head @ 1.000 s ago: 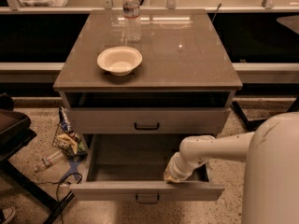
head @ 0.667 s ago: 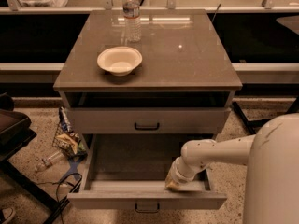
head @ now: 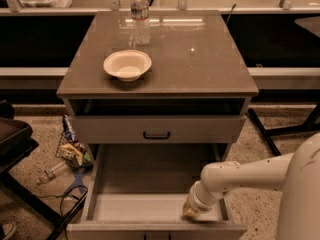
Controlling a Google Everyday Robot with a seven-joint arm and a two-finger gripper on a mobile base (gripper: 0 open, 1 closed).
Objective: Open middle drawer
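The middle drawer (head: 150, 174) of the cabinet (head: 240, 129) stands far open. Its low grey front is now at the very bottom edge of the view, and only the top of its small black handle (head: 157, 237) shows there. Compared with the picture of one second ago, the front has come further out from the cabinet, and more of the bare drawer floor is visible.

The pincer (head: 191, 213) is down inside the drawer, at the right part, just behind the inner side of the front. It has moved forward together with the front since the earlier pictures. Whether it is spread or pressed together, I cannot tell, because the wrist covers it. The white arm (head: 240, 176) reaches to it from the right, where the rounded body of the robot (head: 302, 194) fills the corner.

The upper drawer (head: 200, 129) with its black handle (head: 156, 135) stays in the same place as before, with a dark gap between its front and the tabletop (head: 200, 59). On the tabletop the white bowl (head: 127, 64) and the water bottle (head: 140, 14) are also unchanged, the bottle upright behind the bowl. On the floor at the left of the cabinet lie some snack bags (head: 72, 151) and a plastic bottle (head: 50, 173).
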